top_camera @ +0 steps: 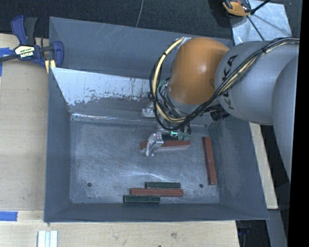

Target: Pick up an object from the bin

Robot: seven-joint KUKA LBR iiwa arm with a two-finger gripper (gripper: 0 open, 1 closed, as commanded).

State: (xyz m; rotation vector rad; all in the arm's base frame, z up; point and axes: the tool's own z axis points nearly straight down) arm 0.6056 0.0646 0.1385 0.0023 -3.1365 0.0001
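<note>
Step in hand: the approach and grasp. The gripper [154, 145] sits low over the floor of the bin [58, 156], just toward 1 o'clock of its middle.
Task's thing: a reddish-brown bar [175, 144] lies flat right at the gripper, its length running from 3 o'clock to 9 o'clock. The gripper stands across the bar's 9 o'clock end.
Gripper state: I cannot tell whether it is spread or pressed together, nor whether it pinches the bar. The metal tip and the bar overlap from up here.
Next move calls for: by my reading, a firm close across the bar's narrow width, then a straight lift. The grip is off-centre, so the long end may droop or swing.
Arm: the orange cover [197, 71] and its cables hang at 1 o'clock, hiding the floor there.
At 3 o'clock: a second reddish-brown bar [210, 161] lies along the right wall, apart from the gripper.
At 6 o'clock: three bars lie close together, an upper dark green bar [162, 185], a middle reddish bar [156, 192] and a lower dark green bar [141, 199], well apart from the gripper.
In the way: a dark green bar lies right against the bar's 12 o'clock side, but open floor lies on its 6 and 9 o'clock sides.
</note>
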